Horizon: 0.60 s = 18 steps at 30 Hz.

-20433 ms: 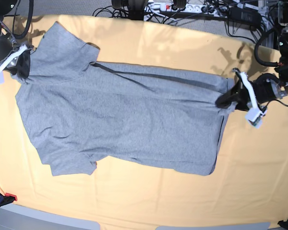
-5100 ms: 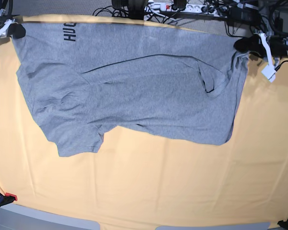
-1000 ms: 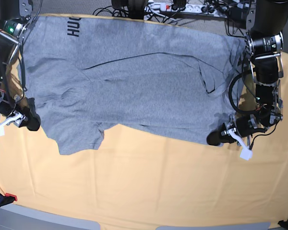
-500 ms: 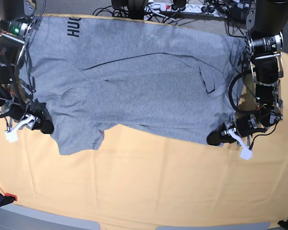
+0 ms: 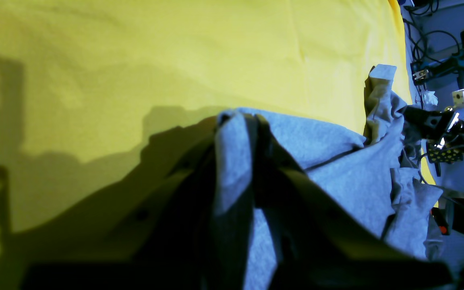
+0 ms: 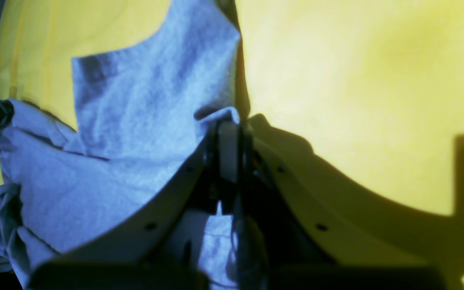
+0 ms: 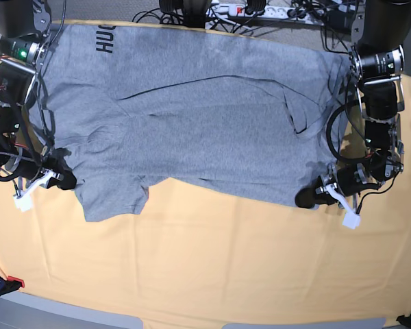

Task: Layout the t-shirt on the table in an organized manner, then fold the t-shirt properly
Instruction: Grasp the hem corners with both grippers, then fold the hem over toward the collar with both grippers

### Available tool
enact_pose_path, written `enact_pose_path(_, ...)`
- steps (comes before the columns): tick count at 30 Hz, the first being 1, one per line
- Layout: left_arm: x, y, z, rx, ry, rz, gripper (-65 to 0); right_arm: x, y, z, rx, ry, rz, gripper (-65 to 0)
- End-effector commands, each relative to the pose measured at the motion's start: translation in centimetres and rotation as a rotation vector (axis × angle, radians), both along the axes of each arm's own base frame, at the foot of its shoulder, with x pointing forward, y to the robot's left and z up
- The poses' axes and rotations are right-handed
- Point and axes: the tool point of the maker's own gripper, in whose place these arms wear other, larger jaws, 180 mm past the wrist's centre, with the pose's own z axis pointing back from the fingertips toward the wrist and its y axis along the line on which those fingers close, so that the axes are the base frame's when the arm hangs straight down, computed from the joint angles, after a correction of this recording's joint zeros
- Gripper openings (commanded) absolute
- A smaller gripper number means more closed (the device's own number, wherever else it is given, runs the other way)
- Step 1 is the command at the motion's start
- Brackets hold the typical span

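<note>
Pincer states come first: the right pincer (image 7: 307, 197) is clamped on the near hem corner of the t-shirt (image 7: 205, 116), and the left pincer (image 7: 60, 180) is pressed together on the near edge beside the sleeve. The t-shirt lies spread across the far half of the desk (image 7: 212, 267), with creases and one diagonal fold over its middle. The step in hand seems to be spreading the t-shirt by its near edge. The next move probably calls for both arms to stay low and draw this edge toward the near side, keeping the cloth taut. Only the base view shows the black lettering (image 7: 104, 39) at the far corner. The wrist views show grey cloth pinched between the jaws, which the base view cannot confirm.
</note>
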Motion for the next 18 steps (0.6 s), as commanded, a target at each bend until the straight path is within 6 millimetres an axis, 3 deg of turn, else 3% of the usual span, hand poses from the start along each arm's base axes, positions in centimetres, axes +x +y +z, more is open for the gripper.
enact_pose_path(1,1.8,0.8,3.0,-0.019,-0.087,0.025,-65.0,1.8,-0.8,2.6,-0.001,-0.08,-0.014,-65.0)
enact_pose_path(9,4.6,0.9,7.1,-0.006,-0.183,0.03,-65.0,4.0,-2.5,4.2,-0.125,-0.126,-0.033,-65.0)
enact_pose_path(14,7.0,2.0,9.5,0.08,-0.274,0.072,-65.0,5.0,-3.2,5.1,-0.182,-0.156,-0.047,-65.0)
enact_pose_path(18,7.9,2.4,10.7,0.114,-0.315,0.086,-65.0,5.7,-3.3,6.1,-0.181,-0.183,-0.052,-65.0)
